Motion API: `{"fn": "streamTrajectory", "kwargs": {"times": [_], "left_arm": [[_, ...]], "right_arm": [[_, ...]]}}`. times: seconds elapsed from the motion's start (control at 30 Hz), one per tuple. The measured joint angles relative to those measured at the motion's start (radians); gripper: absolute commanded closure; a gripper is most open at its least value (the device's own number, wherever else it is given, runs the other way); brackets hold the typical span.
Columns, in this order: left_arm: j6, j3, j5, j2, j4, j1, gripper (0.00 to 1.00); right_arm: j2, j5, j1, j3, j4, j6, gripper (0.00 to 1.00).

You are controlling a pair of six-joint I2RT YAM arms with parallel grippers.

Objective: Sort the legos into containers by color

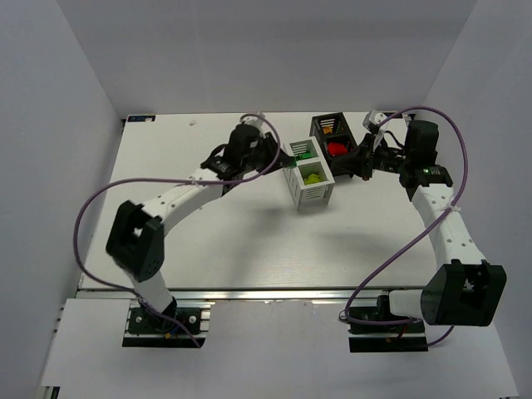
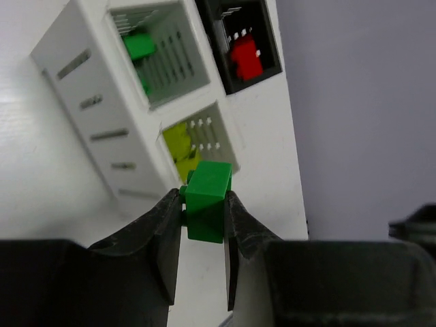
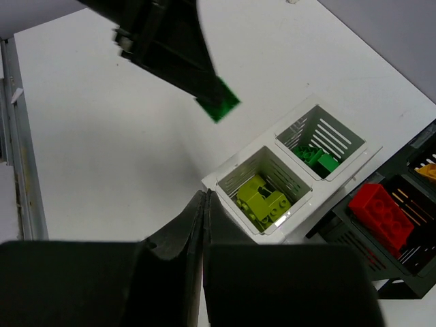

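Left gripper (image 2: 203, 199) pinches 1 small green plastic brick (image 2: 208, 194), right gripper (image 3: 204, 199) is shut, empty; early release could drop it among lime-yellow bricks (image 2: 178, 146).

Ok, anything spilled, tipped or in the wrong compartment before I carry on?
Nothing stands out. The white bin and black bin stand upright, each compartment holding one colour: green bricks, lime bricks, a red brick, an orange brick. The only piece outside is the green brick in the left claw.

I count one white bin (image 2: 88, 102) and one black bin (image 3: 357, 245). Bricks: one red brick (image 3: 381, 214), one orange brick (image 3: 428, 170) at the right edge, and one green brick (image 2: 206, 201) in the left gripper. The lime bricks (image 3: 262, 197) and binned green bricks (image 3: 319, 159) overlap too much to count.
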Motion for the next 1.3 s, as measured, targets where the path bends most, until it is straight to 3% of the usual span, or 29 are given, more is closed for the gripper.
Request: {"fn": "streamTrajectory", "kwargs": {"times": [0.3, 0.63, 0.73, 1.0, 1.13, 1.17, 1.3], "left_arm": [[0.107, 0.386, -0.036, 0.345, -0.006, -0.018, 0.84], [0.147, 0.583, -0.138, 0.504, -0.129, -0.018, 0.42], [0.151, 0.601, -0.145, 0.51, -0.144, -0.018, 0.39], [0.151, 0.619, -0.154, 0.51, -0.156, -0.018, 0.42], [0.172, 0.6, -0.189, 0.48, -0.172, -0.018, 0.42], [0.182, 0.573, -0.201, 0.455, -0.17, -0.018, 0.37], [0.215, 0.393, -0.267, 0.275, -0.164, -0.016, 0.23]], "right_arm": [[-0.017, 0.0, -0.004, -0.007, -0.027, -0.012, 1.0], [-0.019, -0.001, -0.008, -0.013, -0.064, -0.018, 1.0], [-0.019, -0.001, -0.008, -0.013, -0.064, -0.018, 1.0], [-0.019, -0.001, -0.008, -0.013, -0.071, -0.037, 0.99], [-0.019, -0.005, -0.009, -0.013, -0.096, -0.077, 0.85], [-0.019, -0.006, -0.009, -0.013, -0.101, -0.089, 0.72], [-0.017, -0.008, -0.009, -0.012, -0.119, -0.123, 0.47]]}}
